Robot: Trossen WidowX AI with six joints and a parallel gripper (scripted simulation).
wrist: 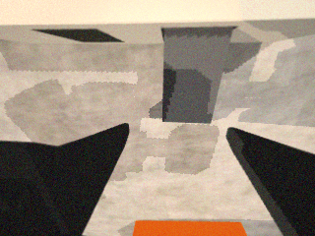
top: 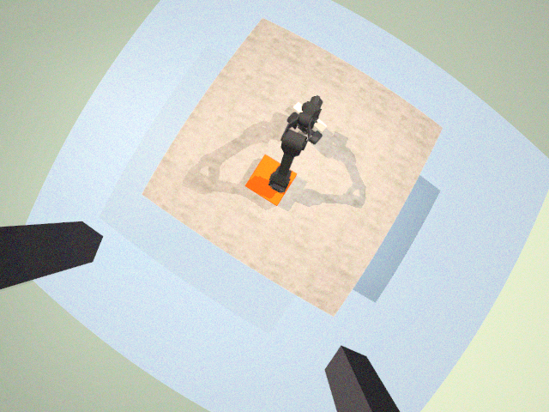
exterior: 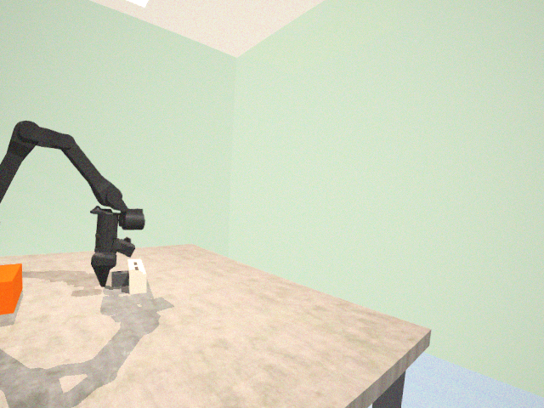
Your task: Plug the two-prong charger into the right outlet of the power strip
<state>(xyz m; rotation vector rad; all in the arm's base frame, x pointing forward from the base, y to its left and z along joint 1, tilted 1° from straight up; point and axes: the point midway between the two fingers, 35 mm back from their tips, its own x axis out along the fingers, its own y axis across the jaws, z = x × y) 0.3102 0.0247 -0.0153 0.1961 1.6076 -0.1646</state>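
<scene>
The cream power strip (top: 297, 106) (exterior: 137, 280) (wrist: 157, 12) stands on the table, mostly hidden under the arm in the top view. Dark slots show on its top in the exterior view, and a dark opening shows at left on its near face in the wrist view. The dark grey charger (exterior: 119, 279) (wrist: 189, 93) lies against or right at that face, right of the opening. Its prongs are not visible, so I cannot tell whether they are in the outlet. My gripper (exterior: 103, 285) (wrist: 176, 129) is open and empty, low behind the charger's near end, with one fingertip to each side.
An orange block (top: 262, 170) (exterior: 8, 290) (wrist: 189, 228) stands by the arm's base, behind the gripper. The table (top: 310, 261) (exterior: 263, 333) has its edges far from the strip. Arm shadows cross the table top.
</scene>
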